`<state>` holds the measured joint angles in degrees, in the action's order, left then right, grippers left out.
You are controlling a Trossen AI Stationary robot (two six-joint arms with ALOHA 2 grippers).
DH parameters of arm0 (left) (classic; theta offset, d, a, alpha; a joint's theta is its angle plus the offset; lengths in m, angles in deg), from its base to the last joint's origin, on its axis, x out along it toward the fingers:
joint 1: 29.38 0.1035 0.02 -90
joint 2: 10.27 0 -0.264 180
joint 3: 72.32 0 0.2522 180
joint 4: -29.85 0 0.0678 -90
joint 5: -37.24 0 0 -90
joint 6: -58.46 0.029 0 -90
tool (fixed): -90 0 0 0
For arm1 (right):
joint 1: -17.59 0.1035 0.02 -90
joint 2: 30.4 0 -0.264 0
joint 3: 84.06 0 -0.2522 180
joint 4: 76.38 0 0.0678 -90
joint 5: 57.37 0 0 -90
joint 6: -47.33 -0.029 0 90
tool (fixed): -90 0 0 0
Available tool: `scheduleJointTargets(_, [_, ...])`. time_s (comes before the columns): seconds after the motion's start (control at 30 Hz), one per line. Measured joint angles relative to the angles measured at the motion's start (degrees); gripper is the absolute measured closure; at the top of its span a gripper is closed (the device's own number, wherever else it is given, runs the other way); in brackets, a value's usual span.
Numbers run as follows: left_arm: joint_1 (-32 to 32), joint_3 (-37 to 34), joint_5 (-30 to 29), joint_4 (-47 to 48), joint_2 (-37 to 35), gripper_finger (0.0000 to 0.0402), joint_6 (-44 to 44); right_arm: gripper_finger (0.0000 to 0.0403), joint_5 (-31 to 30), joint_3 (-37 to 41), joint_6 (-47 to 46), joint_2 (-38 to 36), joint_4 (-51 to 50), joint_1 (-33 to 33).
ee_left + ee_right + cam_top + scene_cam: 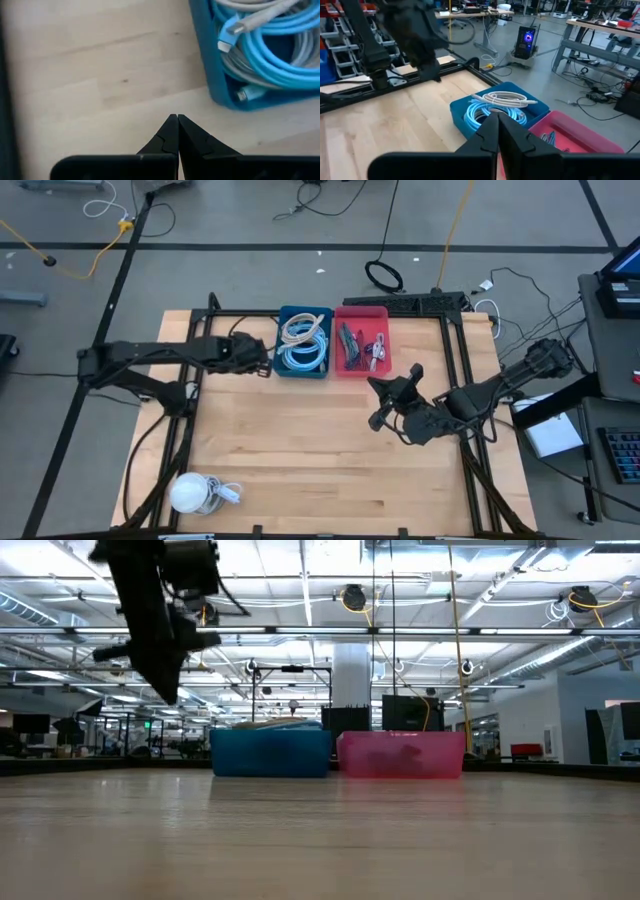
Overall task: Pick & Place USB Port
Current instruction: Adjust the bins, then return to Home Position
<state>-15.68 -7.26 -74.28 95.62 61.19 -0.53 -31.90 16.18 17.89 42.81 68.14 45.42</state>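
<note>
Both sets of jaws are pressed fully together with nothing between them, so we're holding zip right now. Our left gripper point(262, 360) hangs above the wood just beside the blue bin point(283, 313), and our right gripper point(378, 402) floats over bare table a little below the pink bin point(384, 312).

As for the USB thing we're meant to pick: the blue bin is stuffed with coiled cables point(272, 52), light blue and grey, and at least one light-blue USB plug point(229, 35) sticks out of the tangle. The pink bin holds small bundled cables point(358, 348), some dark, some reddish and one whitish.

What could bite us, in our opinion: those coils are all looped through each other, so pinching one plug probably drags half the bundle up and over the rim. Coming in with jaws shut would just poke the pile or shove the bin along the table, since nothing seems to pin it down. The left gripper sits so close to the bin wall that a sloppy descent could clip the edge.

Surface is a pale wood tabletop point(300, 440) with a black frame round it, plus a white round object with a cord point(198, 493) near the front left corner. Beyond the table it's a big open workshop: grey floor, loose cables, benches, ceiling lights.
</note>
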Motion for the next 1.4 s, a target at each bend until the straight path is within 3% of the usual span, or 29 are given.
scheduleJointTargets(0.23, [10.2, -8.3, 4.0, -15.8, 3.2, 0.0401, 5.2, 0.0403, 0.0, 0.0, -1.1, 0.0, 0.6, 0.0])
scheduleJointTargets(0.43, [16.0, -8.0, 8.0, -26.3, 9.6, 0.0401, 11.3, 0.0403, -0.1, 0.0, -2.8, 0.0, 1.4, 1.3])
scheduleJointTargets(0.67, [17.9, -7.5, 14.5, -38.0, 16.0, 0.0401, 12.8, 0.0403, -1.8, 0.0, -2.9, 0.0, 3.8, 2.5])
scheduleJointTargets(1.03, [16.5, -3.7, 16.1, -39.8, 19.3, 0.0401, 17.1, 0.0403, -3.0, 0.0, -2.8, 0.0, 3.9, 2.4])
scheduleJointTargets(1.4, [16.5, 2.3, 10.2, -25.3, 17.4, 0.0401, 20.2, 0.0403, -2.9, 0.0, -2.4, 0.0, 4.0, 2.1])
